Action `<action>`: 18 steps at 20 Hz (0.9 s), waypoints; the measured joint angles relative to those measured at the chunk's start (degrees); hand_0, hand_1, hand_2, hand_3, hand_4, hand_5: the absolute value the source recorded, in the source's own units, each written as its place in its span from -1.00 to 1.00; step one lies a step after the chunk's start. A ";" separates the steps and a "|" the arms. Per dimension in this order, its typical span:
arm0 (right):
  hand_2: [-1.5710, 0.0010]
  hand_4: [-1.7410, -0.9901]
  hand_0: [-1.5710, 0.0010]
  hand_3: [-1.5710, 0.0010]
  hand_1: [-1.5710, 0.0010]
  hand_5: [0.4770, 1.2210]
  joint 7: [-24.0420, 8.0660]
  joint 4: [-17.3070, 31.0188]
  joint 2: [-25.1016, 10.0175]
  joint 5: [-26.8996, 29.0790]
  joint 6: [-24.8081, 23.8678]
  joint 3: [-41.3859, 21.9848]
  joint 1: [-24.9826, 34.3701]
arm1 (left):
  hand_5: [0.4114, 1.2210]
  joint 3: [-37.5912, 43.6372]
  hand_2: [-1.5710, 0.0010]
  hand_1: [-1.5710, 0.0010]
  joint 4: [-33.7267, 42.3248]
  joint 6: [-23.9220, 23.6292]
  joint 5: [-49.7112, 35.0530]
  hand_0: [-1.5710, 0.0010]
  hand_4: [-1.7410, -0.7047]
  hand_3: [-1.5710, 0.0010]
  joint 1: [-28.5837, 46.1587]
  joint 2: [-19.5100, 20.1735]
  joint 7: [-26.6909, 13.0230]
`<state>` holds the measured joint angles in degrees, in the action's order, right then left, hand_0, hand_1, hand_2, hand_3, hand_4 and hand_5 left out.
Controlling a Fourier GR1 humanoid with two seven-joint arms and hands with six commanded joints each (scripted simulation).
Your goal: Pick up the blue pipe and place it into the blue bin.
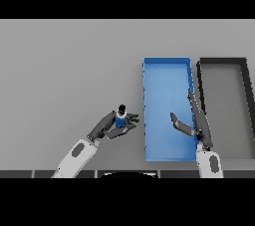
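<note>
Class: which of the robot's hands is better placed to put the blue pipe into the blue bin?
Left. The left hand already grips the blue pipe beside the blue bin; the right hand is open, holding nothing.

We see a matt, smooth grey table (69,70). The blue bin (167,70) looks like smooth matt plastic, as does the dark bin (223,61). The blue pipe (120,119) looks smooth with a dark cap.

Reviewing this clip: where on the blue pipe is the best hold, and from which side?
Around its blue middle, from the left: the blue pipe stands upright with its dark cap on top, and the left hand already wraps it there, its fingers closing around the bin-facing right side.
</note>
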<state>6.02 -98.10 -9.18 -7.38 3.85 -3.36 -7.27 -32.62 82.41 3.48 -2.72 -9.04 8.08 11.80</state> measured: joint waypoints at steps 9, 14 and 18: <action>1.00 0.54 1.00 1.00 1.00 -0.55 0.31 1.01 -0.08 -2.83 -1.26 -0.65 0.15 | 0.99 0.19 -0.99 -0.99 9.34 2.63 -1.50 -0.99 -0.47 -0.99 -5.09 -1.33 -6.37; 1.00 0.60 1.00 1.00 1.00 -0.55 0.20 1.18 -0.96 -1.99 -1.31 0.59 0.51 | 1.00 -0.01 -1.00 -1.00 9.48 3.80 -0.35 -1.00 -0.47 -1.00 -5.12 -1.80 -8.81; 1.00 0.47 1.00 1.00 1.00 -0.55 0.40 0.55 -0.49 -1.81 -1.36 0.37 -0.06 | 1.00 -0.23 -1.00 -1.00 9.15 4.24 1.17 -1.00 -0.47 -1.00 -4.88 -2.62 -9.57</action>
<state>6.42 -97.55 -9.67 -9.19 2.49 -2.99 -7.33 -32.85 91.57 7.72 -1.55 -13.92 5.46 2.23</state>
